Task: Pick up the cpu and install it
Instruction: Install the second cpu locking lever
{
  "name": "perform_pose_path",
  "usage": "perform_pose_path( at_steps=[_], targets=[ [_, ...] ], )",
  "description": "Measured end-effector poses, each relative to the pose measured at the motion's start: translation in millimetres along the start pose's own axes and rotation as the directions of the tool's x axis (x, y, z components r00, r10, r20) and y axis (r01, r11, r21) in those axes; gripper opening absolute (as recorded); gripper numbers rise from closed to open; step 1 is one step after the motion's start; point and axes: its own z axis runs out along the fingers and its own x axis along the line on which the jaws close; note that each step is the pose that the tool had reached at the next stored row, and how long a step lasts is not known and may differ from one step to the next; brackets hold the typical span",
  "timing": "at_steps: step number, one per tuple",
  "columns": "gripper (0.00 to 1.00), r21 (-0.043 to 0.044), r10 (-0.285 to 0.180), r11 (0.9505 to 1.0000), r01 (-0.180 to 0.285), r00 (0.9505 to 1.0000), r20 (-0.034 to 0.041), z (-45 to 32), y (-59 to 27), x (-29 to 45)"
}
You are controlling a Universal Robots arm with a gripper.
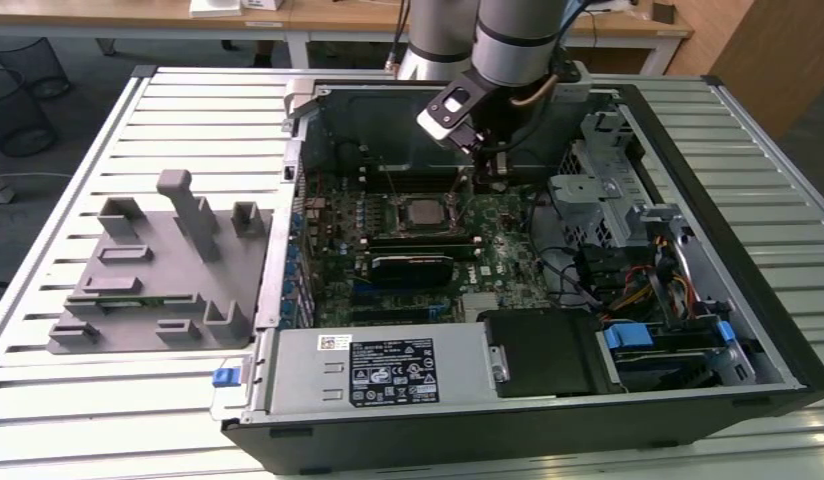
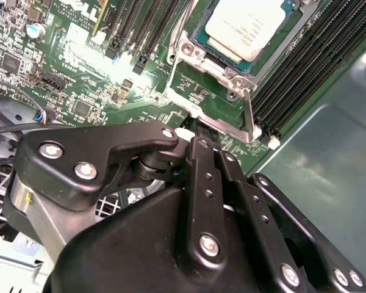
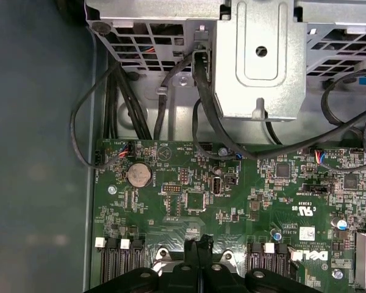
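The cpu (image 1: 426,211), a flat square chip with a silver-grey top, lies in its socket on the green motherboard (image 1: 499,255) inside the open computer case. In the second wrist view the cpu (image 2: 251,25) sits within the metal socket frame (image 2: 198,66), and a thin metal lever (image 2: 249,113) runs along one side of it. My gripper (image 1: 490,180) hangs just beside the socket, towards the exterior view's right. Its black fingers (image 2: 202,160) are shut together, with their tips at the socket's edge (image 3: 198,245). I see nothing held between them.
A grey plastic tray (image 1: 159,270) with upright blocks lies outside the case at the exterior view's left. A metal drive cage (image 1: 592,195) and black cables (image 3: 202,104) stand close beside my arm. Memory slots (image 2: 305,67) flank the socket. The power supply (image 1: 372,370) fills the case's near end.
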Motion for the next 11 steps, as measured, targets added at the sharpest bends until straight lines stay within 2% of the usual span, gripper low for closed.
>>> perform_pose_path(
  at_steps=[11],
  targets=[
    [0.11, 0.0, 0.0, 1.0, 0.0, 1.0, 0.0001, 0.0, -4.5, 0.1]
  ],
)
